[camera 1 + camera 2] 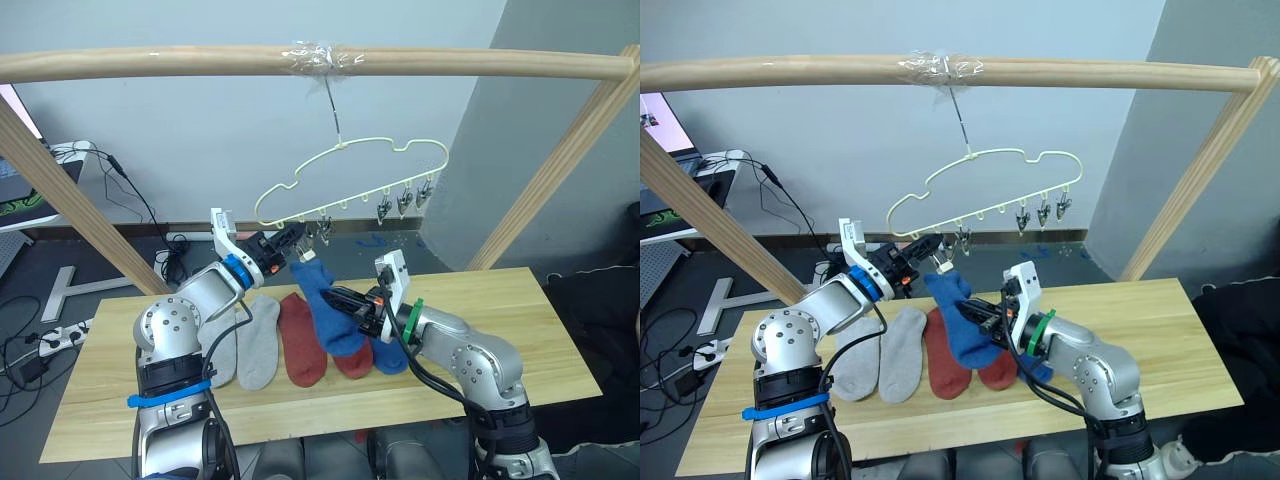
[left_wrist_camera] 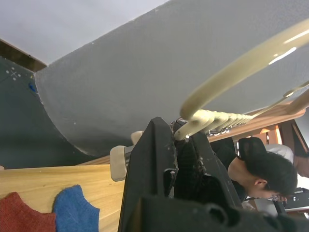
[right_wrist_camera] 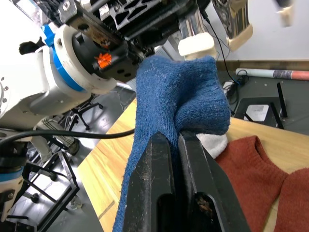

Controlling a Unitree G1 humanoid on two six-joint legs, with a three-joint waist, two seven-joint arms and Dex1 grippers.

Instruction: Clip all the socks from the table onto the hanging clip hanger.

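Observation:
The pale yellow-green clip hanger [image 1: 350, 160] hangs tilted from the wooden bar, its left end lower. My left gripper [image 1: 293, 240] is at that low end, shut on one of its metal clips [image 1: 322, 228]. My right gripper [image 1: 336, 298] is shut on a blue sock [image 1: 322, 290] and holds it raised, its top edge just below that clip; in the right wrist view the blue sock [image 3: 174, 96] is pinched between the fingers [image 3: 157, 183]. On the table [image 1: 520, 300] lie two grey socks [image 1: 258, 345], two rust red socks [image 1: 300, 345] and another blue sock [image 1: 392, 358].
A thick wooden bar [image 1: 150, 62] spans overhead on slanted wooden poles [image 1: 560, 165] at both sides. Three empty clips [image 1: 405, 200] hang at the hanger's right end. Cables and a power strip [image 1: 50, 335] lie on the floor to the left. A person [image 2: 263, 174] appears to the right of the table.

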